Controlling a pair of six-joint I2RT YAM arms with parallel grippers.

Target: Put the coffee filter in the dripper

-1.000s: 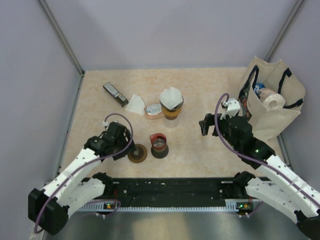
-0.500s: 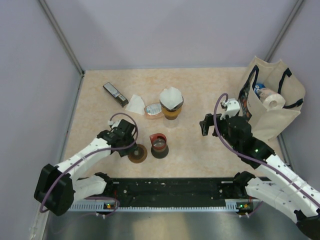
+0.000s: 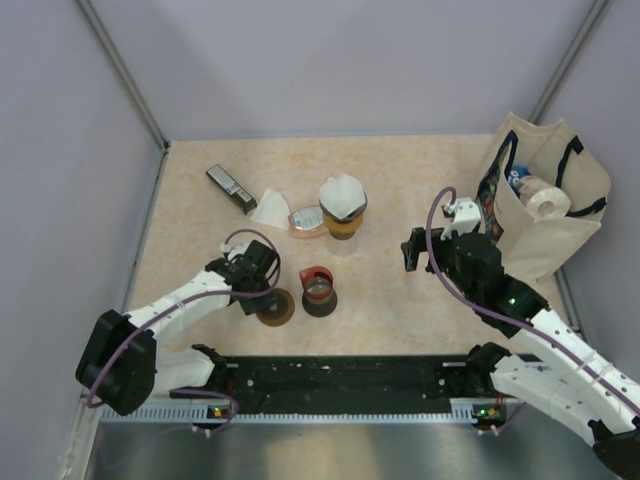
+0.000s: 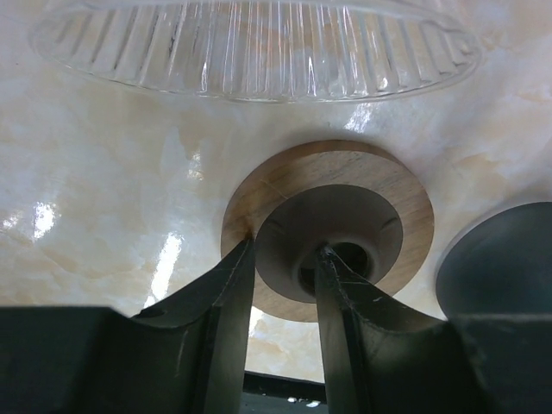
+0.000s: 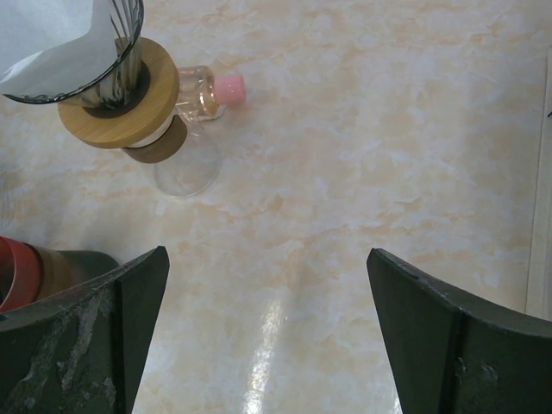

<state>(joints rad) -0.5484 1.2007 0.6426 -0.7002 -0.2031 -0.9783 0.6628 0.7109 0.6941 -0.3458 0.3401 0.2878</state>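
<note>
Pinching the dark inner collar of the wood-ringed dripper [image 4: 345, 164], the left gripper [image 4: 283, 250] sits low over the table [image 3: 400, 170] near the arm bases, with one finger on the collar's outer edge and the other down in its centre hole. Just beside the dripper to the right stands a red-rimmed dark cup [image 3: 318, 288]. A ribbed clear glass rim [image 4: 259, 43] fills the top of the left wrist view, beyond the wooden ring.

The right gripper [image 5: 267, 336] hangs over bare table with its fingers spread wide and nothing between them.

Farther back, a glass carafe [image 5: 185, 164] carries a second dripper [image 5: 121, 103] with white paper [image 5: 47, 30] inside it. A pink-capped bottle [image 5: 211, 90] lies on its side just beside the carafe. Left of that bottle a folded coffee filter [image 3: 270, 208] lies flat on the table, well apart from the held dripper. A dark bar [image 3: 230, 188] lies near it. At the far right stands a cloth bag [image 3: 560, 215] holding a paper roll [image 3: 547, 200].
</note>
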